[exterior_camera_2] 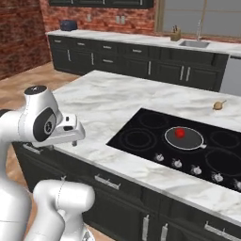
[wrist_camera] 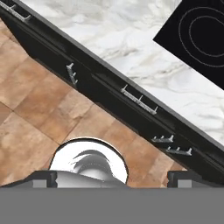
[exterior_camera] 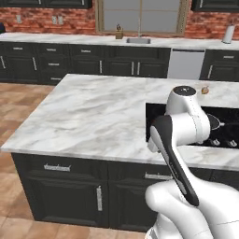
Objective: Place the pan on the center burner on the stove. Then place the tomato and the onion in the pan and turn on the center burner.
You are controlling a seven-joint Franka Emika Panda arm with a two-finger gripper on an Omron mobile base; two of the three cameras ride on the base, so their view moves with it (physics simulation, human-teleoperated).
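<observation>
The pan sits on the stove, over its center burner. The red tomato lies inside the pan. Beyond the cooktop's far edge, the tan onion rests on the marble, and it also shows as a small bulb from the left. A row of silver knobs runs along the stove's near edge. My gripper is open and holds nothing. It hangs off the island's front left, well away from the stove, looking down at the floor and cabinet fronts. A stove corner shows at the hand view's top right.
The marble island counter spreads left of the cooktop. Dark cabinet fronts with metal handles run below its edge, above a brown tile floor. A back counter with a sink lines the brick wall.
</observation>
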